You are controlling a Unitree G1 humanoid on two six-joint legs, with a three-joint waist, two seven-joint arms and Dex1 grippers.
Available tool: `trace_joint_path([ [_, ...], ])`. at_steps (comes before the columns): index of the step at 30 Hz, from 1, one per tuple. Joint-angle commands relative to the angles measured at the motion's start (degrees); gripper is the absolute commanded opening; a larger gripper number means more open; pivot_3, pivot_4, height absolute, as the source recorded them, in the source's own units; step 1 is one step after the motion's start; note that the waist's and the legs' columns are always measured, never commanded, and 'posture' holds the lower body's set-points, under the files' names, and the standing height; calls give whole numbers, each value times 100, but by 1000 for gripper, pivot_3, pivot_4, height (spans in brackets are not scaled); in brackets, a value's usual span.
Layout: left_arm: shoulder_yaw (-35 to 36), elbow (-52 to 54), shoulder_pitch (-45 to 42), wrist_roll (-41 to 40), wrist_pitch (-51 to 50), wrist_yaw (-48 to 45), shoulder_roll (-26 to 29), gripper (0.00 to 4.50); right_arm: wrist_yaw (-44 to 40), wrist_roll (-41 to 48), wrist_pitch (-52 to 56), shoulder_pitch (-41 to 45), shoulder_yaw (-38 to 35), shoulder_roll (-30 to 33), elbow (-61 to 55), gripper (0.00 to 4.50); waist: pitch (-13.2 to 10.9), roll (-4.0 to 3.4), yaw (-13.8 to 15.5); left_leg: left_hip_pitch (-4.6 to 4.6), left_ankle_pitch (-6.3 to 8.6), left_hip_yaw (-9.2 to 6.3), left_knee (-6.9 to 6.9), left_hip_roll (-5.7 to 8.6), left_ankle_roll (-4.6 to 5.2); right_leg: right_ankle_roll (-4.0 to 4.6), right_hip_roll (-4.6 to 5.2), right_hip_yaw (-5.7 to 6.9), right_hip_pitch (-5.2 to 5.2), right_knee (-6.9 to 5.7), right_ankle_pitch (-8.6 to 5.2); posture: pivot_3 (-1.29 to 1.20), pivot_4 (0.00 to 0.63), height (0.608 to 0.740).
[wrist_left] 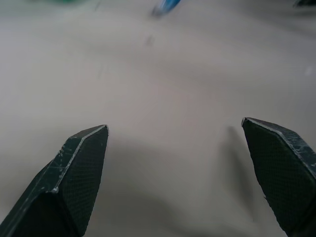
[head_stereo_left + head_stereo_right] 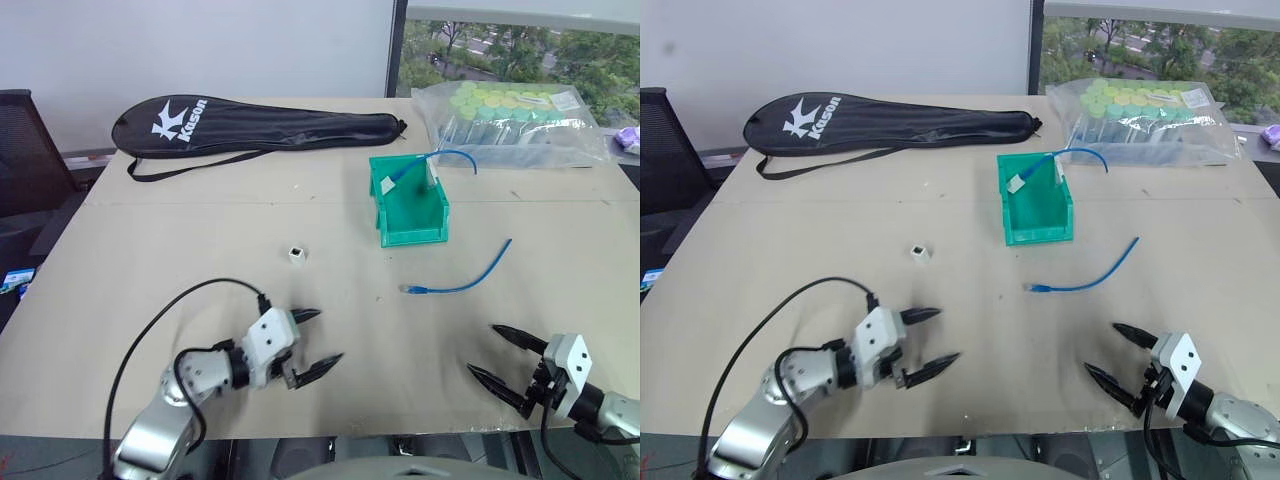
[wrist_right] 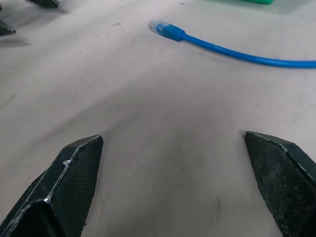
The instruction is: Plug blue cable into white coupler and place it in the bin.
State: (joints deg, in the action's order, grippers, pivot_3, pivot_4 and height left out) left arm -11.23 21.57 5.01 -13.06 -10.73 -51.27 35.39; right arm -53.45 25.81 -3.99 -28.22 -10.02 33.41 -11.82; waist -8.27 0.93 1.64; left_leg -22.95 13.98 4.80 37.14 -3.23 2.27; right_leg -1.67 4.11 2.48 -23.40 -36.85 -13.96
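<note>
**Both grippers apart, nothing held**

Left gripper point(image 2: 312, 343) and right gripper point(image 2: 503, 355) spread wide above the surface point(image 2: 180, 250). Blue cable point(image 2: 462, 283) lies at 6 o'clock of the bin point(image 2: 408, 205); white coupler point(image 2: 297, 253) sits at the bin's 8 o'clock, well apart.

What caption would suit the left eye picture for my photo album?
Two open robot hands, left hand and right hand, hover over a table near a blue cable, white coupler and green bin.
</note>
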Motion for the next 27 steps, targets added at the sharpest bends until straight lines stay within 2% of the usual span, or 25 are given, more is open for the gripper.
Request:
trace_joint_path([
  [1,-651,-301,-1075,231,-175,-405,-174,4427,50,72,35,54,-149,0,-223,4500,-1,1,-34,0,0,0,1,2,0,0,-5,-2,1,0,1,0,150,740],
  [4,-1111,-1172,-2315,641,-139,-431,-693,4427,256,33,135,126,-95,-99,-377,4500,-2,1,-71,1,0,6,-1,3,0,0,-10,-9,-1,0,2,0,150,740],
  [6,-1289,-1565,-2696,884,-72,-399,-843,4427,397,12,180,148,-68,-184,-488,4500,-15,11,5,-5,-1,-7,5,14,1,0,-17,3,2,-2,1,0,150,740],
  [7,-1366,-1790,-2871,1019,19,-370,-930,4427,474,17,220,154,-61,-235,-560,4500,-10,7,-8,-33,-2,-19,37,14,1,-13,-48,-3,0,-3,-5,0,150,740],
  [9,-1457,-2219,-3230,1115,-14,-329,-1174,4427,564,142,292,129,-62,-340,-760,4500,-11,7,-34,-25,-1,-26,29,16,2,-2,-48,-26,2,-3,2,0,150,740],
  [12,-1575,-2807,-3621,1305,91,-262,-1499,4427,490,419,362,-16,-66,-434,-1073,4500,-12,7,-44,-44,-2,-35,29,18,2,-17,-52,-20,-11,-3,17,0,150,740],
  [21,-1918,-3938,-4105,1707,668,-627,-1850,4427,609,334,476,3,-41,-449,-1245,4500,-12,7,-40,-68,-3,-65,40,24,2,-19,-56,-2,-16,-2,18,0,150,740],
  [22,-1917,-3977,-4116,1717,692,-666,-1852,4052,616,321,478,-3,-40,-451,-1251,4500,-11,7,-38,-69,-3,-67,42,26,2,-19,-56,-4,-15,-2,17,0,150,740],
  [23,-1906,-3983,-4113,1702,687,-726,-1841,3933,621,309,479,-11,-36,-451,-1258,4500,-11,7,-36,-69,-3,-67,44,27,3,-19,-55,-6,-14,-2,17,0,150,740],
  [24,-1890,-3954,-4096,1678,683,-799,-1815,3603,627,299,481,-20,-33,-450,-1265,4500,-11,7,-36,-70,-3,-69,46,29,3,-19,-55,-8,-13,-2,18,0,150,740],
  [27,-1843,-3835,-4031,1609,619,-967,-1753,2206,634,281,492,-20,-27,-437,-1260,4500,-11,7,-44,-71,-3,-68,50,30,3,-19,-55,-10,-13,-3,18,0,150,740],
])
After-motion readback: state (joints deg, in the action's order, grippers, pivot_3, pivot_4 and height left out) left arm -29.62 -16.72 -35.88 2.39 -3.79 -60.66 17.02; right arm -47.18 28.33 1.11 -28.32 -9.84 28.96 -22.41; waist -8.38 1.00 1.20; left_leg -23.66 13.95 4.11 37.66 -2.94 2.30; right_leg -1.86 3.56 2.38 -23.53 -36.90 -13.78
